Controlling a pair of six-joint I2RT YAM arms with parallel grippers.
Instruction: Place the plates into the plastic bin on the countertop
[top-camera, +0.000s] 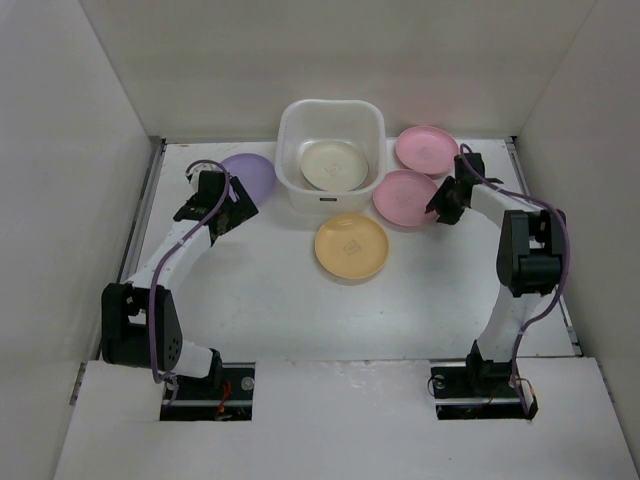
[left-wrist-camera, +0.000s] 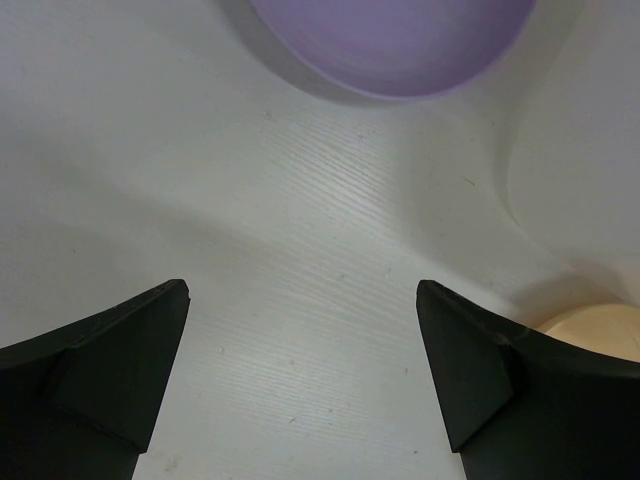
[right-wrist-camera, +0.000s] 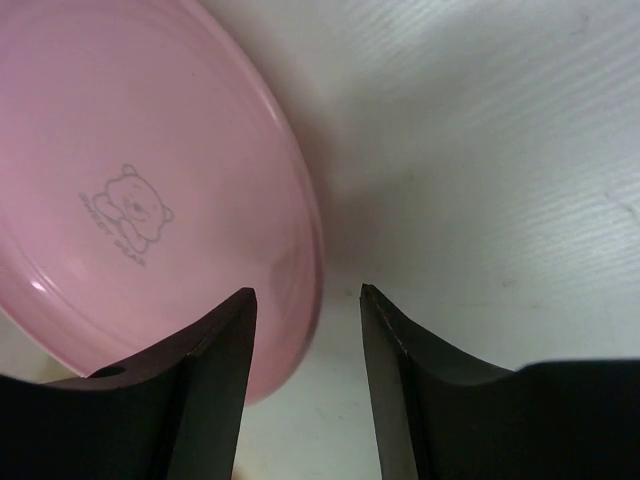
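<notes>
The white bin (top-camera: 287, 150) sits far back on the table (top-camera: 260, 300), with a cream plate (top-camera: 333, 165) flat inside. Around it lie a purple plate (top-camera: 250, 175) at 9 o'clock, a pink plate (top-camera: 427, 148) at 2, another pink one (top-camera: 403, 197) at 4, and a yellow plate (top-camera: 351, 246) at 6.

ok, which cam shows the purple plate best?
Top external: most of the purple plate shows, lying left of the plastic bin, its left edge hidden by the left arm. Left wrist catches only its near rim, cropped. Right wrist shows none of it.
</notes>
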